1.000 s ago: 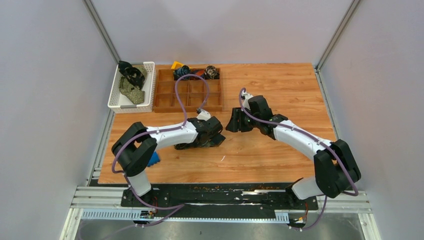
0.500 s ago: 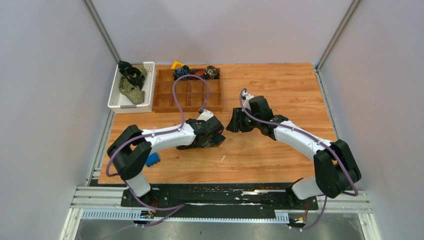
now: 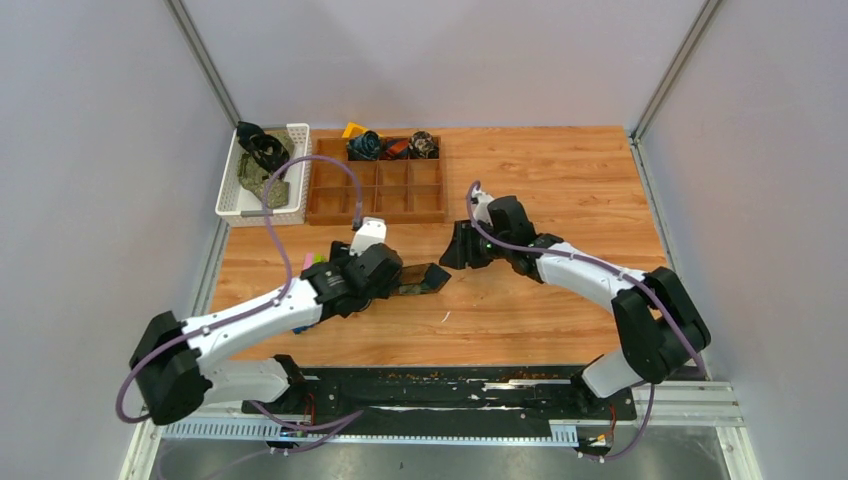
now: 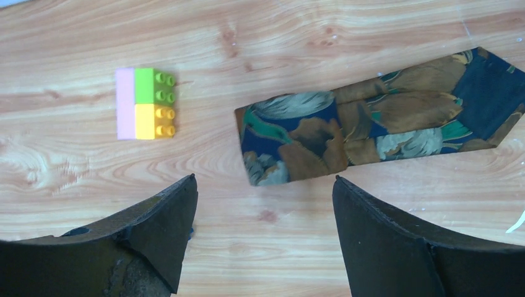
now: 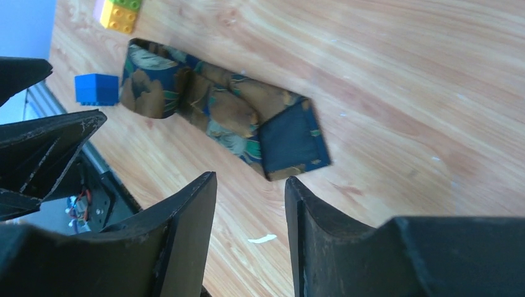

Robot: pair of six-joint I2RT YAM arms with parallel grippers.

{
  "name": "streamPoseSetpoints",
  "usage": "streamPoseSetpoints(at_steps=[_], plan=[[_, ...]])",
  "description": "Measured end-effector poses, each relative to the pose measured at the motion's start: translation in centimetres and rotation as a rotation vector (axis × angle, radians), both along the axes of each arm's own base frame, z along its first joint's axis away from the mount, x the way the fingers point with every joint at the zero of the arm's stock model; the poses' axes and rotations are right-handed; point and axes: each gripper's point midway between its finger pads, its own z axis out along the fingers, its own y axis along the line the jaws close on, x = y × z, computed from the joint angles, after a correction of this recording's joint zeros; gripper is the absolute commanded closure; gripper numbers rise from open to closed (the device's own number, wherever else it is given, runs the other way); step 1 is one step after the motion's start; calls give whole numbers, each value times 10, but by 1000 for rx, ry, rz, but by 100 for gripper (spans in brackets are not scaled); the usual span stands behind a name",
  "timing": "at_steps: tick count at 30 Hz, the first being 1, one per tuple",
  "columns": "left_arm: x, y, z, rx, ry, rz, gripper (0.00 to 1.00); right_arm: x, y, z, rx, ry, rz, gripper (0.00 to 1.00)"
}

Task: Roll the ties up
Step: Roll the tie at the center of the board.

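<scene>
A folded tie [image 3: 424, 277], navy with brown and green leaves, lies flat on the table. It shows in the left wrist view [image 4: 371, 120] and in the right wrist view [image 5: 210, 102], with its blunt end folded over. My left gripper [image 3: 392, 286] is open and empty, and its fingertips stand just short of the tie's blunt end [image 4: 265, 182]. My right gripper [image 3: 455, 252] is open with a narrow gap and empty [image 5: 251, 179], just off the tie's pointed end. Other ties lie in a white basket [image 3: 232, 190]. Rolled ties [image 3: 366, 145] sit in the wooden tray's back compartments.
The wooden divided tray [image 3: 378, 190] stands at the back left, next to the basket. A pink, green and yellow block [image 4: 147, 103] lies left of the tie. A blue block [image 5: 97, 88] lies near the tie's blunt end. A yellow piece [image 3: 352, 129] sits behind the tray.
My left gripper has lifted and opened wider. My right gripper has shifted slightly left towards the tie's pointed end.
</scene>
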Motion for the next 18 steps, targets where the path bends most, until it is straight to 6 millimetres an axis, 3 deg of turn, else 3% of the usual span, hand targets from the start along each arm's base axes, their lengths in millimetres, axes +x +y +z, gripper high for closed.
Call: streamPoseSetpoints(at_steps=[5,11,18], plan=[[-12,34,2,-77,-59,47,12,-12,43,4,32,24,98,55],[-17,71,1,-209,-121,148,10,-7,104,23,86,26,184,59],[-16,82,-5,-268,-113,195,10,-7,157,21,107,63,243,65]])
